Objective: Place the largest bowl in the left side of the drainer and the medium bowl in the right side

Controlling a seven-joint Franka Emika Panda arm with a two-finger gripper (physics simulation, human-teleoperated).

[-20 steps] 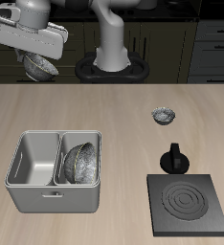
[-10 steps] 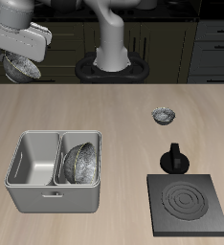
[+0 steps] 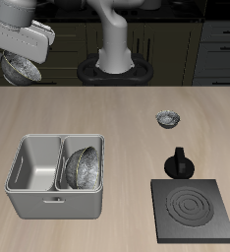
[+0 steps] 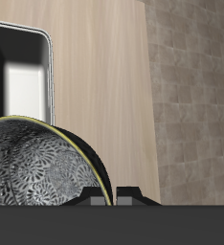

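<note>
1. The largest bowl (image 3: 22, 67) is hanging high in the air beyond the table's back edge, off toward the drainer's side of the scene, tilted so that its speckled outside is showing; in the wrist view the same bowl (image 4: 37, 163) is filling the space right under the camera, its rim edged in a thin yellowish line.
2. The gripper (image 3: 25, 57) is carrying it — the fingers are clamped on the bowl's rim, holding it well above the wooden table (image 3: 117, 118).
3. The medium bowl (image 3: 83, 165) is sitting inside the drainer (image 3: 54, 200), leaning on its side in the compartment nearer the table's middle, with its speckled surface facing the exterior camera.
4. The drainer's other compartment (image 3: 33, 165) is showing only its bare grey walls; a corner of the drainer (image 4: 18, 72) is also showing in the wrist view, beside the held bowl.
5. The smallest bowl (image 3: 168, 119) is resting upright on the table, well apart from the drainer and farther back.
6. A black moka-style pot (image 3: 177, 163) is standing just behind a black square stove plate (image 3: 194, 211) — both are sitting near the table's front edge.
</note>
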